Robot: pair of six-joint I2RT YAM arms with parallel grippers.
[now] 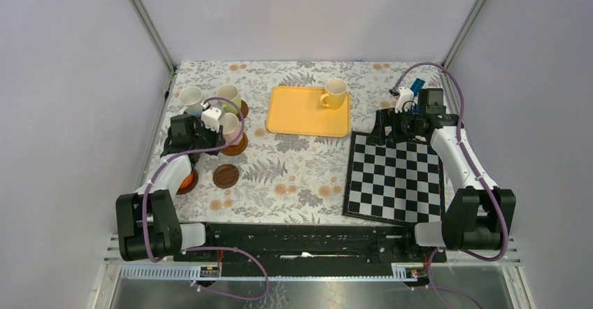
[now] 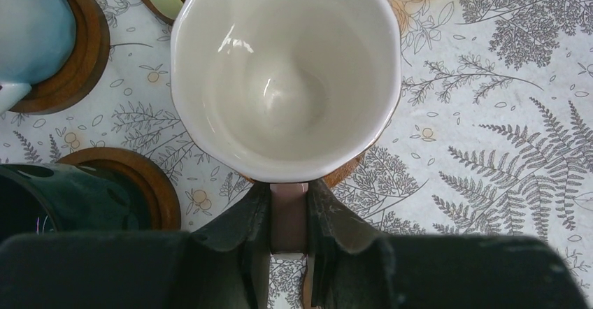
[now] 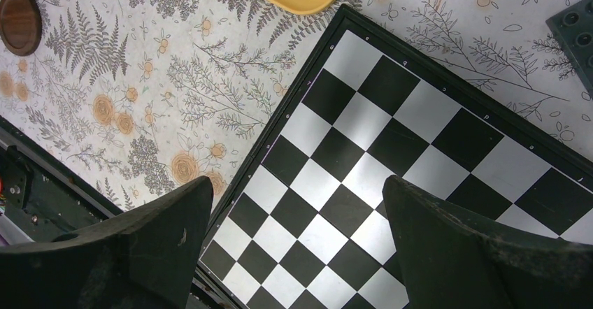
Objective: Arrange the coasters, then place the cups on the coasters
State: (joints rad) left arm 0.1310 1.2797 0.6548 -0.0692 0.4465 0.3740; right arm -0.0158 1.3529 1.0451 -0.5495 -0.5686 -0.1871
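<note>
The left gripper [image 2: 288,207] is clenched on the handle [image 2: 288,225] of the pink cup [image 2: 285,78]. Its fingers pinch the handle from both sides. The cup's bowl lies straight ahead of them, mouth up, with the handle pointing back along the gripper's own line. The cup stands over a coaster [image 1: 238,146] whose brown rim shows beneath it; I cannot tell whether the base rests on it.

Just beside are the blue cup [image 2: 31,29] and the dark green cup [image 2: 63,197], each on a coaster of its own. One bare coaster [image 1: 226,175] lies near the left arm. The yellow cup [image 1: 336,92] sits on the tray [image 1: 297,117], nearer the right arm. The right gripper [image 3: 297,204] hangs released and empty over the board [image 3: 391,127].

The surface [image 1: 301,176] wears a fern-print cloth, and pale walls and metal posts close it in.
</note>
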